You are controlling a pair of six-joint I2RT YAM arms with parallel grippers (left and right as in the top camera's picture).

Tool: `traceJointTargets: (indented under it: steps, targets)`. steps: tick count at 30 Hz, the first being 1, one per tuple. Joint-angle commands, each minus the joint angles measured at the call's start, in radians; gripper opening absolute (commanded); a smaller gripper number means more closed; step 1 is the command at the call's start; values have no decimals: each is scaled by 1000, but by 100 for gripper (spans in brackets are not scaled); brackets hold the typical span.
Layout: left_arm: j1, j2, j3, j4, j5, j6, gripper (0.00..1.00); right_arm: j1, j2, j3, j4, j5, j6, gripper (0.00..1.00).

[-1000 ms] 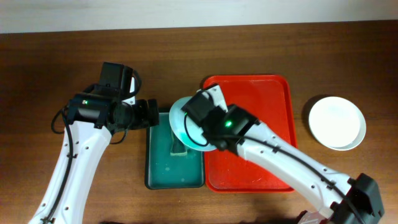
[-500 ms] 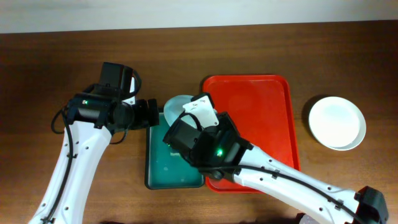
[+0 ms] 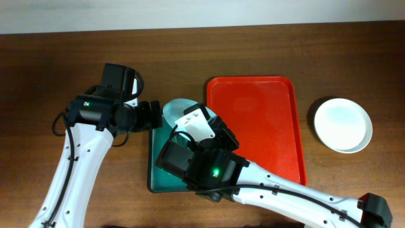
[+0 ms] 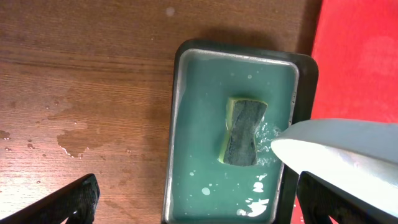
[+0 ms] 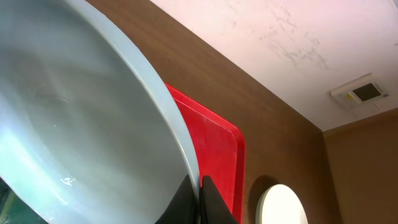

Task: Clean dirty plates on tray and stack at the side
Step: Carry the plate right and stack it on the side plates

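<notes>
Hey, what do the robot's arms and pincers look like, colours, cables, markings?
The left arm and right arm have white tubular links and black boxy joint housings, each with a small green light. A black cable loops beside the left arm. The left pincer has black fingers.

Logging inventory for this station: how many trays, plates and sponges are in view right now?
Trays: 2, the red tray and the dark green tray.
Plates: 2 visible, the mint plate held in the right claw and the white plate on the table.
Sponges: 1, the sponge.
Total: 5.
</notes>
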State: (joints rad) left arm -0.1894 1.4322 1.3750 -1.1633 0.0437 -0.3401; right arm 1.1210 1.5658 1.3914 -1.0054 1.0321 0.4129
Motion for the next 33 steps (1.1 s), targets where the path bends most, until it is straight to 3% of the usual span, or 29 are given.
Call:
traceJointTargets:
  steps: [1, 12, 17, 20, 21, 23, 26, 33]
  targets:
    - [3, -8, 13, -1, -14, 5, 99, 5, -24, 28, 0, 42, 15, 4]
    - [3, -8, 13, -1, -14, 4, 99, 5, -24, 28, 0, 42, 16, 4]
    - [3, -8, 13, -1, -14, 5, 99, -64, -23, 27, -4, -61, 105, 4]
    - [3, -8, 13, -1, -14, 5, 99, -190, -22, 27, -3, -315, 132, 4]
    - [3, -8, 13, -1, -14, 4, 100, -273, -22, 27, -2, -510, 130, 4]
    - [3, -8, 13, -1, -14, 4, 99, -435, -22, 28, 1, -925, 28, 4]
    - [3, -8, 13, -1, -14, 5, 99, -616, -24, 28, -27, -1317, -118, 4]
    - [3, -8, 13, -1, -14, 5, 99, -1144, -86, 28, -129, -1376, -60, 4]
